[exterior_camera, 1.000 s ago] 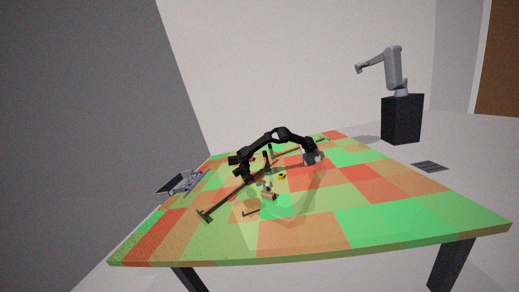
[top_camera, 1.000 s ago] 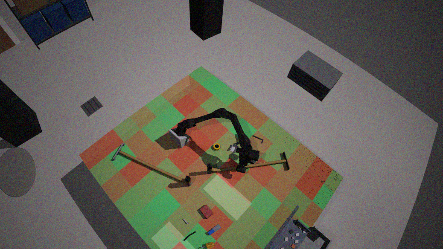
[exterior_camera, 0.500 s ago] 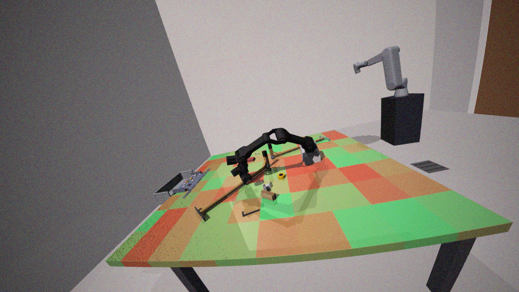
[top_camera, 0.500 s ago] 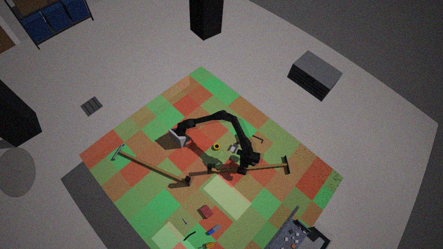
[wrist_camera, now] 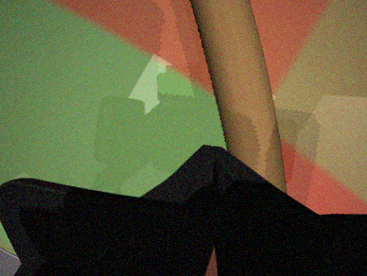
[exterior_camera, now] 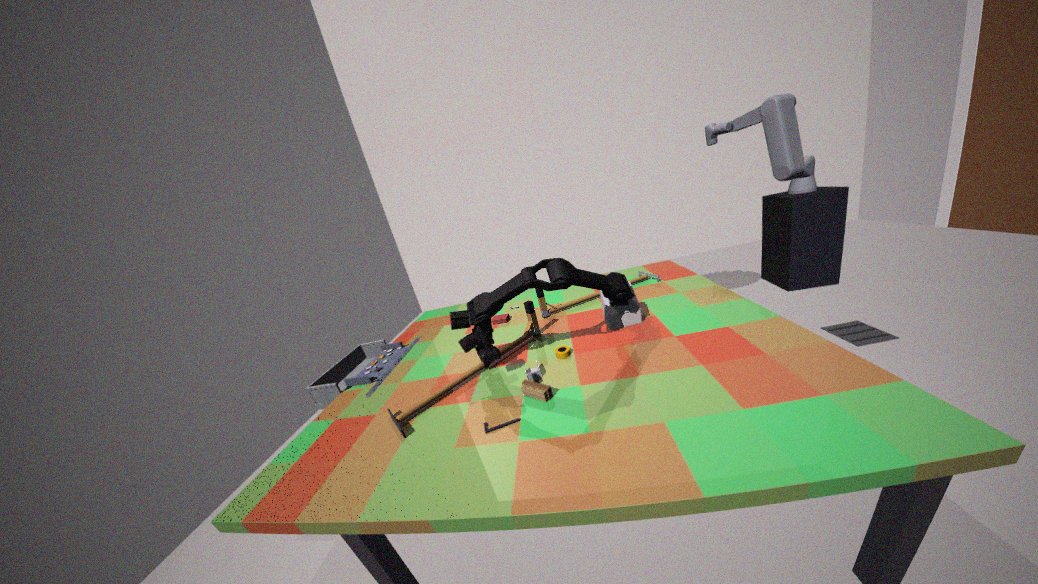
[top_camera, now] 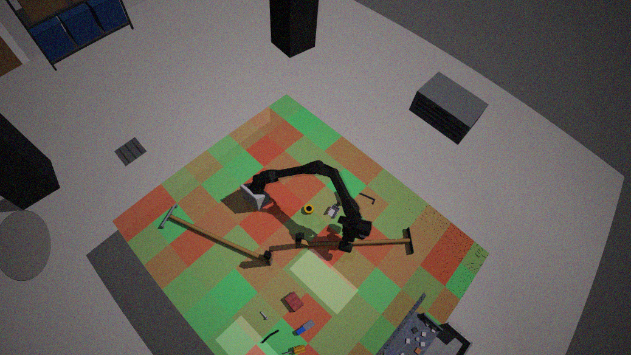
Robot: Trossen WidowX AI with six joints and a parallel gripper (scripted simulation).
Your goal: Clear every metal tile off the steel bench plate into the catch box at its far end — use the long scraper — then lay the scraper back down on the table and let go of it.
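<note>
Not gripping the long scraper (top_camera: 374,241), end effector (top_camera: 346,245) closed, no writing legible

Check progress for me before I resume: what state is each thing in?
Gripper: shut, holding nothing.
Dark-bladed scraper: lying on table, ungripped.
Grey-bladed scraper: lying on table.
Tiles: scattered on plate, not boxed.

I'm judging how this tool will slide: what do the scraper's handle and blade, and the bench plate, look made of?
Handle: probably wood; a tan, matte round rod with no shine.
Blade: flat black and dull; it may be rubber or painted metal, and the look leaves that open.
Bench plate: likely steel; an even blue-grey with a dull finish.
</note>
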